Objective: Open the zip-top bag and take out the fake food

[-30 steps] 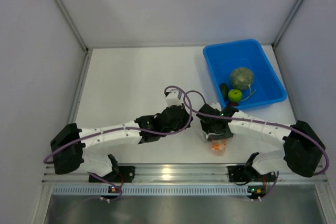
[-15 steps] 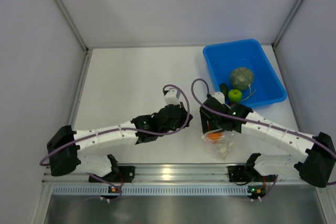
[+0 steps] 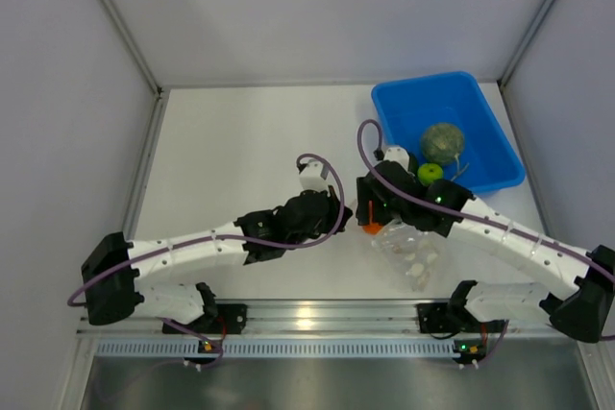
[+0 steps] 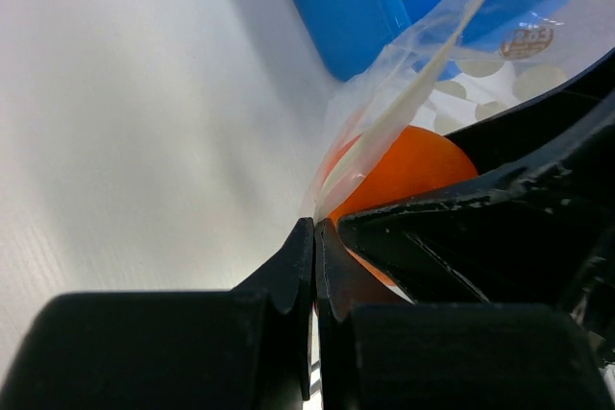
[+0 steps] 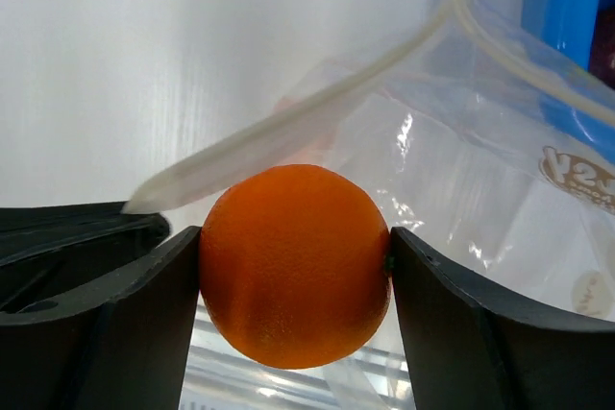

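My right gripper (image 3: 373, 220) is shut on the orange (image 5: 293, 264), one finger on each side of it, at the mouth of the zip-top bag (image 3: 411, 254). The orange also shows in the top view (image 3: 371, 229) and the left wrist view (image 4: 408, 168). The clear dotted bag (image 5: 461, 189) lies on the table in front of the orange, its zip strip open. My left gripper (image 4: 314, 237) is shut on the bag's edge (image 4: 384, 132) just left of the orange. The netted melon (image 3: 442, 142), the green apple (image 3: 430, 174) and a small dark piece (image 3: 411, 162) lie in the blue bin (image 3: 480, 112).
The blue bin stands at the back right, close to my right arm. White walls enclose the table on three sides. The metal rail with the arm bases (image 3: 307, 319) runs along the near edge.
My right gripper has moved up and left with the orange, drawing it out of the bag's mouth. The bag now trails toward the near right. My left gripper has stayed nearly in place.
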`<control>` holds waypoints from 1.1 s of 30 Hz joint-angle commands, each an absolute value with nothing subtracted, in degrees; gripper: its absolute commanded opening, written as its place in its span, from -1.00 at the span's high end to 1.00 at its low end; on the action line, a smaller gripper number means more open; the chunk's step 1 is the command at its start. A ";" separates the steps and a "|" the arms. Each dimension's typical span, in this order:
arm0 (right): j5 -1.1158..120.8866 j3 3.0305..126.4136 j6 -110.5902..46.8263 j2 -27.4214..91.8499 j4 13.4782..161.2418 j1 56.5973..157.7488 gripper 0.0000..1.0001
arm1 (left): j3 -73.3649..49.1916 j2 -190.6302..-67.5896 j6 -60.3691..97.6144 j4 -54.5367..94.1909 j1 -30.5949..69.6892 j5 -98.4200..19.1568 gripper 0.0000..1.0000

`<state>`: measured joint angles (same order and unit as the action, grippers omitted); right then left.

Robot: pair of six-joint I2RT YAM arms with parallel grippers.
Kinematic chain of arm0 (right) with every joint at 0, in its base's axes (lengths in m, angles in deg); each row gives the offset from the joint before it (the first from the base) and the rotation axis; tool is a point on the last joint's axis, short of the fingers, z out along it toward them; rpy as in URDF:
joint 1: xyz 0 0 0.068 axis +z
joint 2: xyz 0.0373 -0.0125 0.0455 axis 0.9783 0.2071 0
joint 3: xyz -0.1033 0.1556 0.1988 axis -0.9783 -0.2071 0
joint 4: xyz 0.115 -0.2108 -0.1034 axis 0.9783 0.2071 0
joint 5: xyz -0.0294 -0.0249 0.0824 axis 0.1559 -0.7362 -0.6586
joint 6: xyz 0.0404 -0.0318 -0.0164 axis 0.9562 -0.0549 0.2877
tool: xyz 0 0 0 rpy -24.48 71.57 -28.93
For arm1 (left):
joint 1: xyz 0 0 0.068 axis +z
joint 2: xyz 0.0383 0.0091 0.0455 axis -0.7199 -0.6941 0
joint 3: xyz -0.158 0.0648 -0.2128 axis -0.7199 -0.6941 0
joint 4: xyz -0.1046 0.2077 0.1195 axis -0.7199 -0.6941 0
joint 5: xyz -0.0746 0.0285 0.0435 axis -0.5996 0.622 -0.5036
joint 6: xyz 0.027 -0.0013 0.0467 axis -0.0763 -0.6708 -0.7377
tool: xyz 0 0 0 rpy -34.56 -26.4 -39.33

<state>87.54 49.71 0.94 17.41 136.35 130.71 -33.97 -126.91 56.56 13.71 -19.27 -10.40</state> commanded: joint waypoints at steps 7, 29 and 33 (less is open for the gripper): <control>85.63 56.85 -1.78 15.91 128.25 132.27 0.26 | -33.72 -123.32 55.21 14.38 -19.52 -6.51 1.00; 87.31 78.39 -12.76 13.98 138.01 120.43 0.29 | -34.16 -113.57 55.48 -0.82 -11.81 3.26 1.00; 82.31 74.09 -14.44 14.06 135.73 109.36 0.29 | -33.20 -108.83 52.75 -3.80 -3.98 -1.91 1.00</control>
